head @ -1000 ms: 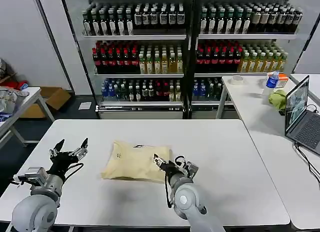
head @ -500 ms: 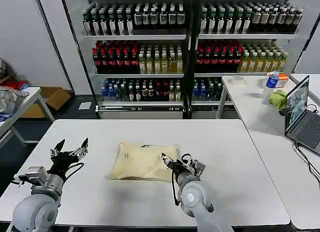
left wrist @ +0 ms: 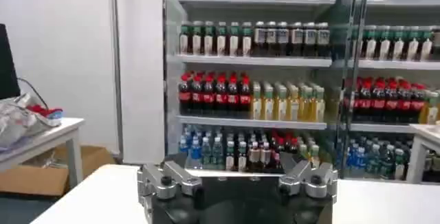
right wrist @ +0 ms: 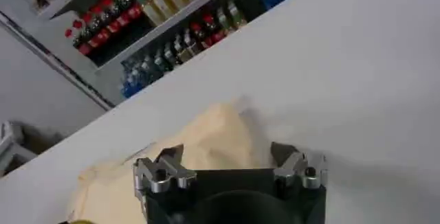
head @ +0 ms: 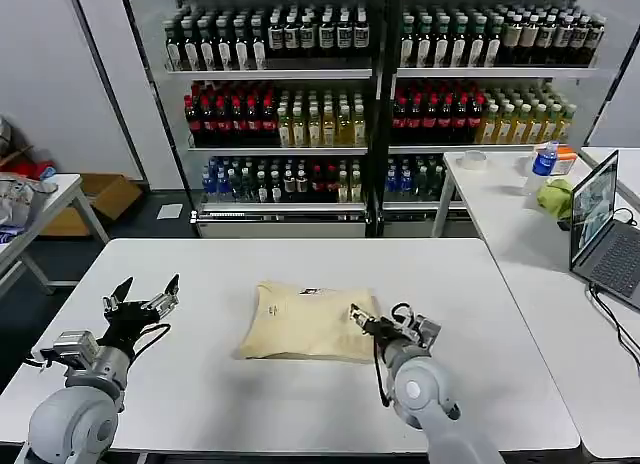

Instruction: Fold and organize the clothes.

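open at the folded t-shirt [head: 305, 320] edge, right gripper [head: 372, 327] low; left gripper [head: 140, 302] spread

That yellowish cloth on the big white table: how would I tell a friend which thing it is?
Look at the large white table in front of the drinks shelves. Near its middle lies a folded pale cream-yellow T-shirt, with the right tool at its edge. It is the one soft, flat item there, with a small dark label at the neck.
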`<control>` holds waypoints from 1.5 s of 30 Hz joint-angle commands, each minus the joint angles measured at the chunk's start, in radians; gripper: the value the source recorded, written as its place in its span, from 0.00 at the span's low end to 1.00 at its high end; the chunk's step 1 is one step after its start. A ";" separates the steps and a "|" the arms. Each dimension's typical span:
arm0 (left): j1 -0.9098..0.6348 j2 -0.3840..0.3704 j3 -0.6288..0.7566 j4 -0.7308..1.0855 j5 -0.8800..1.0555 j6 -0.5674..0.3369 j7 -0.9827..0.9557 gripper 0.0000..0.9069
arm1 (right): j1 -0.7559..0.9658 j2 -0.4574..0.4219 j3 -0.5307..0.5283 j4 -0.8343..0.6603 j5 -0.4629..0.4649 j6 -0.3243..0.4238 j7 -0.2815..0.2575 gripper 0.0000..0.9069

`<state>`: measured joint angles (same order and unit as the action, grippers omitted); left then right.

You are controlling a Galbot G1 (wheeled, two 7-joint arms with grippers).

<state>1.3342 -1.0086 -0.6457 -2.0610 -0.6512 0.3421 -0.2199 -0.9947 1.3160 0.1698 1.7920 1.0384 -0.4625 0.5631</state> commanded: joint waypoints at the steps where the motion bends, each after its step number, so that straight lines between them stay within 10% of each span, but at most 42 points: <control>1: -0.001 -0.002 0.004 -0.003 0.000 0.001 0.000 1.00 | 0.003 -0.059 0.017 0.026 -0.067 0.009 -0.054 1.00; 10: 0.007 -0.004 0.009 -0.019 0.000 0.003 -0.001 1.00 | -0.088 -0.157 0.006 0.137 -0.624 0.133 -0.164 1.00; 16: 0.006 -0.006 0.009 -0.017 0.001 0.004 0.003 1.00 | -0.185 -0.184 0.040 0.222 -0.763 0.197 -0.199 1.00; 45: 0.034 -0.022 0.013 -0.066 0.014 0.025 0.030 1.00 | -0.376 -0.149 0.183 0.364 -0.813 0.265 -0.231 1.00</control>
<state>1.3657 -1.0282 -0.6370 -2.1229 -0.6383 0.3653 -0.1927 -1.3240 1.1684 0.3248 2.1246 0.2622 -0.2134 0.3429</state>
